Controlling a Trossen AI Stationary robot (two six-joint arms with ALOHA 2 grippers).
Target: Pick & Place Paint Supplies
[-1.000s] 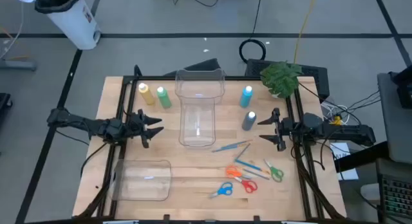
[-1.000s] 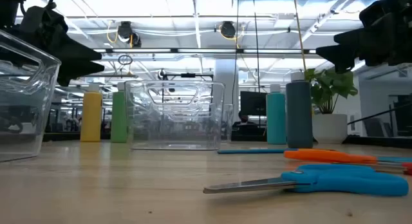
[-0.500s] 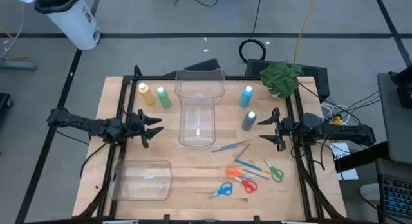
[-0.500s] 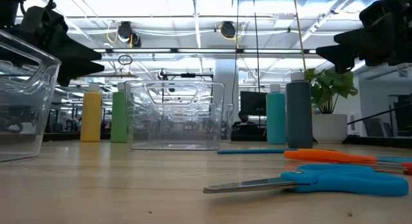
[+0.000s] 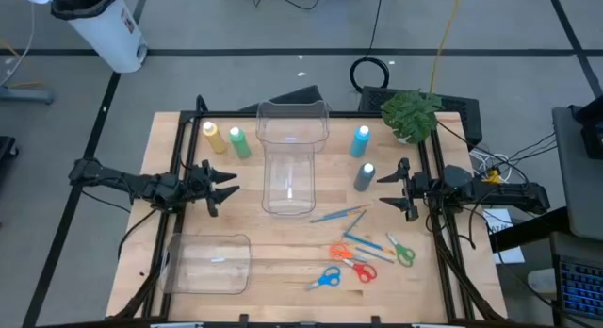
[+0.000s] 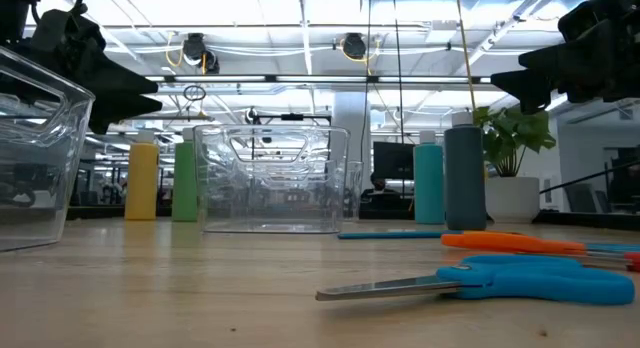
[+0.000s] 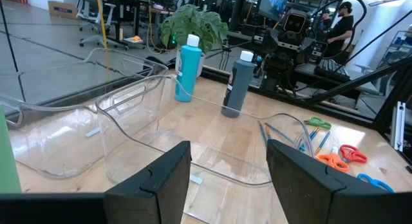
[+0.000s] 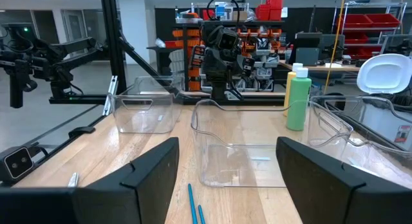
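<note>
Four white-capped paint bottles stand upright on the wooden table: yellow and green at the far left, light blue and grey-blue at the far right. Thin brushes with blue and orange handles lie flat right of centre. My left gripper hovers open at the table's left edge, pointing level toward the middle. My right gripper hovers open at the right edge, just near of the grey-blue bottle. Neither has anything between its fingers.
A clear plastic bin stands at the far middle, a second clear bin at the near left. Orange, blue and green scissors lie near the brushes. A potted plant sits at the far right corner.
</note>
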